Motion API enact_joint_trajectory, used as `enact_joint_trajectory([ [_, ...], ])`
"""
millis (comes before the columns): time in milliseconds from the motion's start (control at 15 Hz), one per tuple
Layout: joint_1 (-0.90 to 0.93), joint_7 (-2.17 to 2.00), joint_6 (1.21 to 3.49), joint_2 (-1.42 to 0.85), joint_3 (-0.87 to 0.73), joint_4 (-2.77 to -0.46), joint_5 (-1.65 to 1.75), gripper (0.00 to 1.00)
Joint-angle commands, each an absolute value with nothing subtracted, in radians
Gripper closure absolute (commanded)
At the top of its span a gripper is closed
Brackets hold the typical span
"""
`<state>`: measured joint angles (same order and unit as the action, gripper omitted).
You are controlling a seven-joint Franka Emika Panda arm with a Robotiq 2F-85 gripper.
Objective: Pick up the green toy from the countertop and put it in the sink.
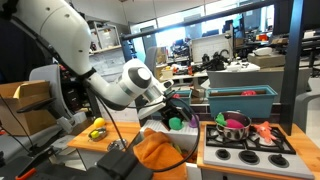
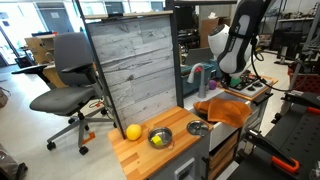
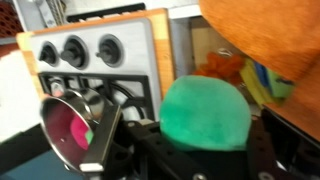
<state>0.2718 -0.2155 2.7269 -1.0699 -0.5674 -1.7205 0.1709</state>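
My gripper [image 1: 174, 116] is shut on the green toy [image 1: 177, 123], a bright-green ball, and holds it in the air between the wooden countertop [image 1: 85, 141] and the white stove. In the wrist view the ball [image 3: 205, 113] fills the space between the black jaws [image 3: 200, 150]. The gripper also shows in an exterior view [image 2: 233, 78], where the ball is visible. The sink's arched grey faucet [image 2: 194, 78] stands beside the countertop [image 2: 140, 158]. The basin is mostly hidden behind a large orange object [image 2: 226, 111].
The stove [image 1: 247, 147] carries a silver pot with a pink ball [image 1: 236, 122]; the pot also shows in the wrist view [image 3: 70, 127]. A yellow-and-green toy [image 1: 97, 131] lies on the countertop. A yellow ball [image 2: 133, 131] and a small bowl [image 2: 160, 138] sit there. A teal bin [image 1: 240, 100] stands behind.
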Motion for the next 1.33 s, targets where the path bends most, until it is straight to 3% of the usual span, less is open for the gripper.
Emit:
enact_joint_trajectory([
  [0,0.235,-0.141,2.459,-1.073,-0.591,-1.622,0.183,1.00],
  [467,0.168,0.019,1.901,-1.154,-0.571,-1.341,0.112,1.00],
  [533,0.081,-0.072,1.843,-1.127,-0.471,-1.278,0.186,1.00],
  [867,-0.074,-0.272,1.807,-1.186,-0.342,-1.026,0.124,1.00],
  [1267,-0.128,-0.550,1.836,-1.280,-0.330,-0.854,0.124,1.00],
])
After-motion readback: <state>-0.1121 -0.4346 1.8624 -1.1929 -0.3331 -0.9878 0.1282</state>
